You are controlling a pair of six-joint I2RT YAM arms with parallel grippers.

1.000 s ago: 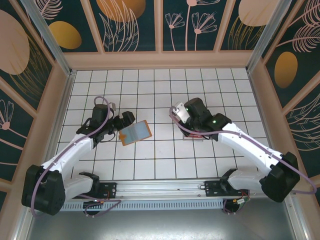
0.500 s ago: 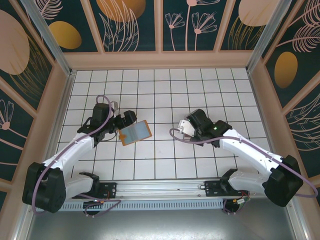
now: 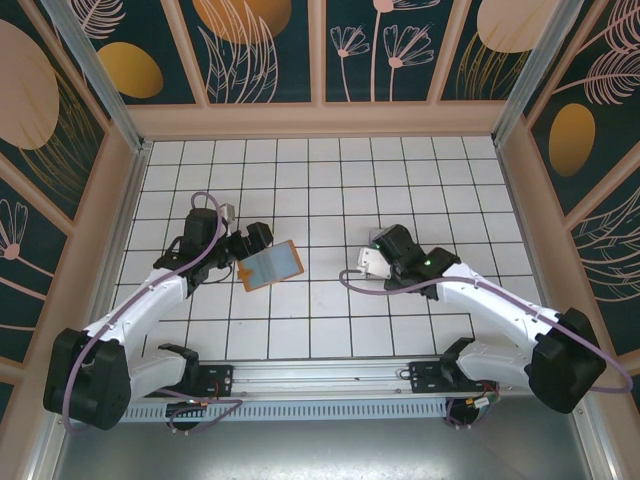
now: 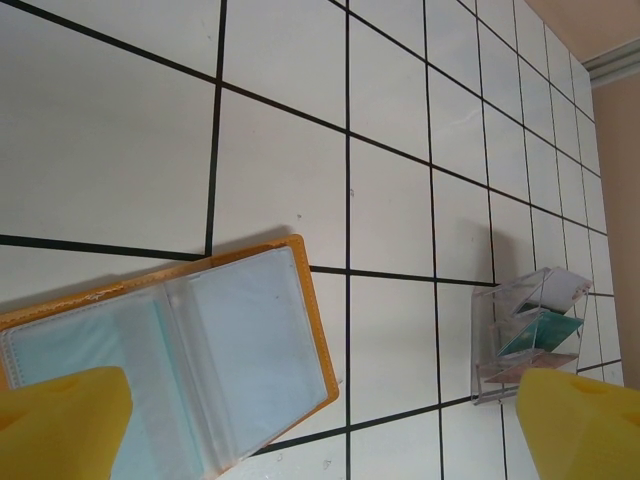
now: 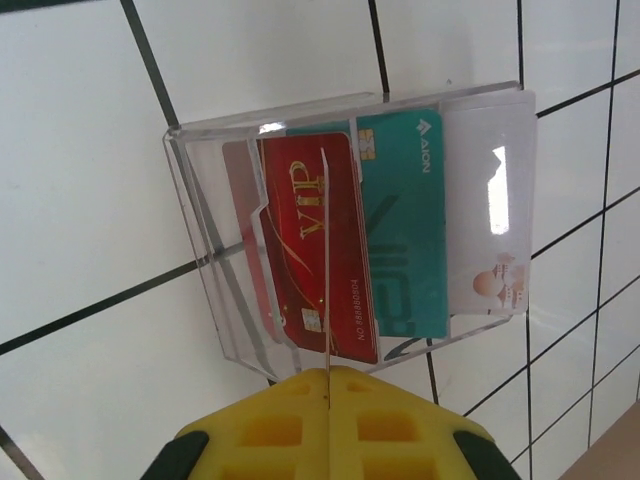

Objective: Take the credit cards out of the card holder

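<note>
Retreating from clear box (image 5: 205, 210), right tool (image 5: 326, 378) stays clenched; left tool (image 4: 320, 410) released by card holder (image 4: 240, 340).

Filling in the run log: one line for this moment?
left gripper open at unfolded card holder | right gripper shut at clear box holding credit cards

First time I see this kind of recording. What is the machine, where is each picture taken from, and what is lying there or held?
Two robot arms are bolted at the near edge of a white tiled table. The overhead picture looks down from behind them; the other two come from a camera on each wrist. The left gripper is open next to the card holder, an orange wallet lying open, and grips nothing. The right gripper is shut, close to a clear plastic box containing a red card, a teal card and a pale card. Whether it pinches anything I cannot tell.
</note>
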